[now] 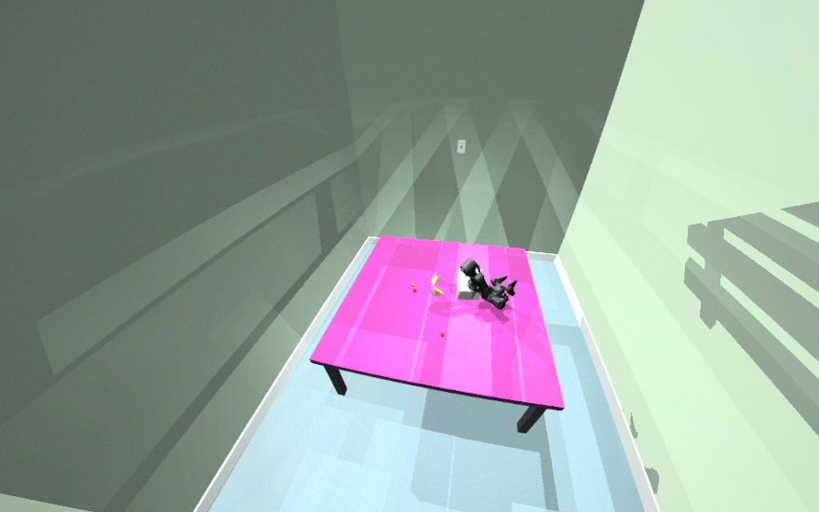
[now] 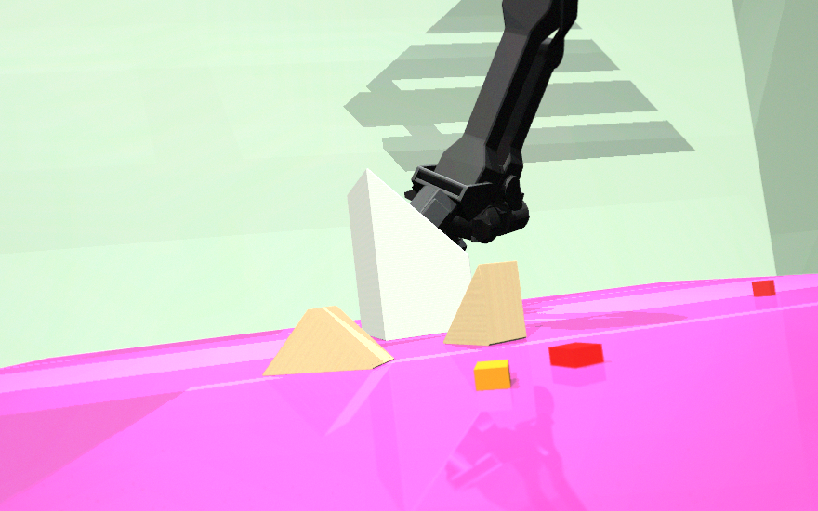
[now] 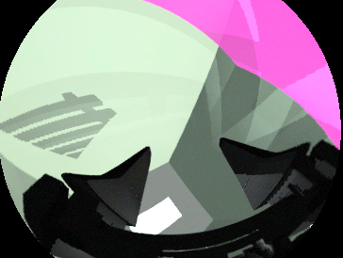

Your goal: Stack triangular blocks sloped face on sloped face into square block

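Note:
Two pale wooden triangular blocks stand apart on the magenta table (image 1: 374, 326) (image 2: 151, 469). One block (image 1: 435, 279) (image 2: 325, 346) is the left one in the exterior view, with sloping sides and a narrow top. The other block (image 1: 436, 291) (image 2: 497, 310) is the right one there, taller-looking, with a slope on its left side. My gripper (image 1: 506, 283) (image 3: 186, 145) is open and empty, raised on the far side of the white wedge from both blocks and pointing away from them. Its fingertips are hidden in the exterior view. Neither block shows in the wrist view.
A large white wedge (image 1: 463, 295) (image 2: 415, 282) stands between the blocks and the arm. An orange cube (image 1: 412, 285) (image 2: 491, 375) and a red piece (image 1: 414, 289) (image 2: 575, 355) lie close by the blocks. Another red piece (image 1: 442, 334) (image 2: 762, 288) lies farther off.

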